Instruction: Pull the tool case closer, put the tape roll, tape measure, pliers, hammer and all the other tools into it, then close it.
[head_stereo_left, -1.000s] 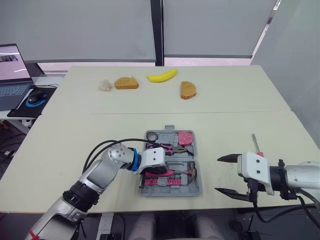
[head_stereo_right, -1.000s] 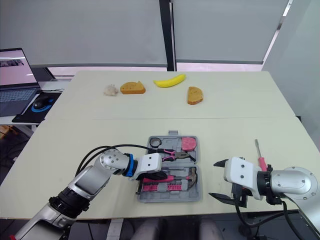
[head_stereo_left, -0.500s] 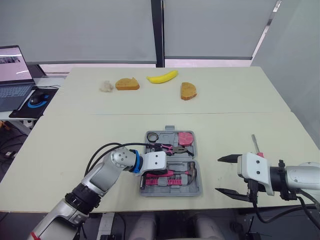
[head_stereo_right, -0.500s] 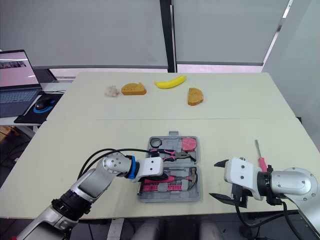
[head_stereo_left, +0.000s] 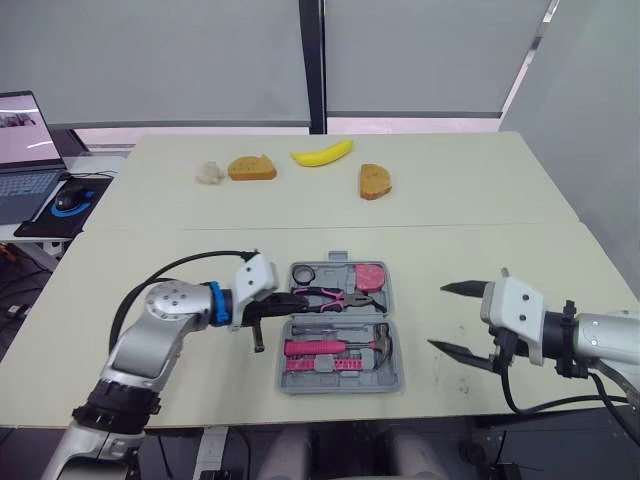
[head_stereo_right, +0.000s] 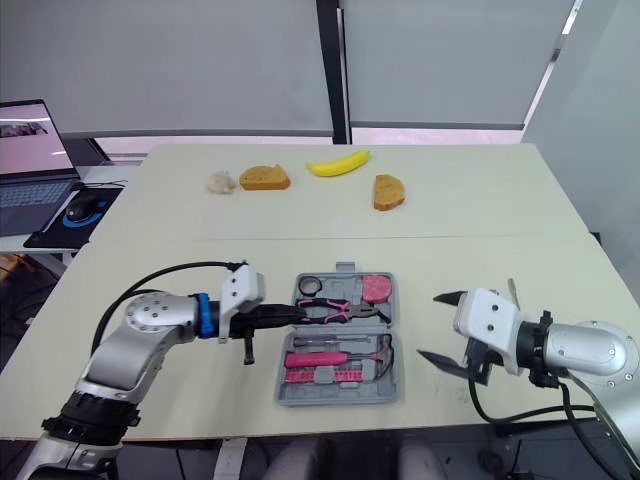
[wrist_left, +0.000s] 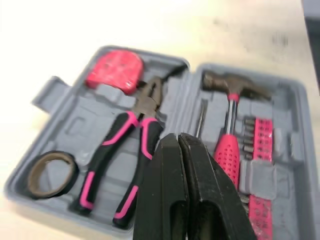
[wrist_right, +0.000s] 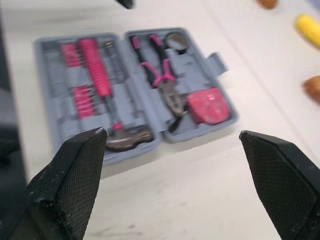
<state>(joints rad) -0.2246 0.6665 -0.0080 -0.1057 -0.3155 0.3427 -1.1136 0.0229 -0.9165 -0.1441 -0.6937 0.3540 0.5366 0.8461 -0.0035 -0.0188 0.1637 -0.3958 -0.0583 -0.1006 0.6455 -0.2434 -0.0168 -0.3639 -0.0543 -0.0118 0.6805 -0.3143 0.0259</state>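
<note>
While the tool case lies open on the table, its far half holds the tape roll, pliers and tape measure, and its near half holds the hammer. The left gripper hovers at the case's left edge, jaws pressed together and empty, tips by the pliers' handles. The right gripper hangs to the right of the case, apart from it, jaws spread wide and empty.
</note>
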